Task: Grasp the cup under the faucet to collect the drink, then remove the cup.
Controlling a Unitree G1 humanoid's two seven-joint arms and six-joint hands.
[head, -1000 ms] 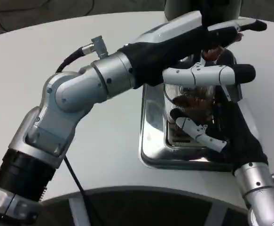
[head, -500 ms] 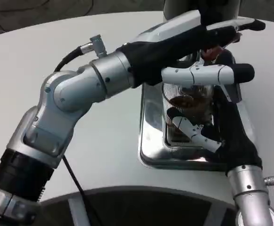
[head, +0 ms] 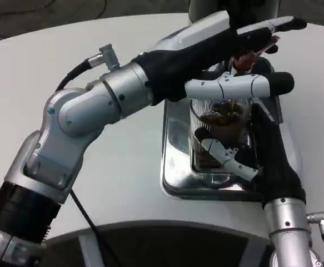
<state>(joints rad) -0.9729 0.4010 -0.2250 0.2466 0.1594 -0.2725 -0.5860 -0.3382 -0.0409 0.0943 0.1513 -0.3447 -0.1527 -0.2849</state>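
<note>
On the chrome drip tray (head: 175, 167) stands the clear cup (head: 224, 119) with brown drink in it; its ribbed wall shows only in part, the rest being covered by fingers. The right hand (head: 250, 150) wraps the cup from the near-right side, white and black fingers (head: 228, 156) curled across its front, still closing on the cup. Above, the left hand (head: 228, 53) reaches across from the picture's left, its fingers stretched out flat and apart; one long finger (head: 234, 86) lies level just over the cup's rim. A small red part (head: 249, 55) peeks out under the upper fingers, but whether the left hand presses or merely touches it cannot be told. The dispenser (head: 206, 8) behind is cut off by the top edge. Tray and arms are over the white table (head: 67, 50).
</note>
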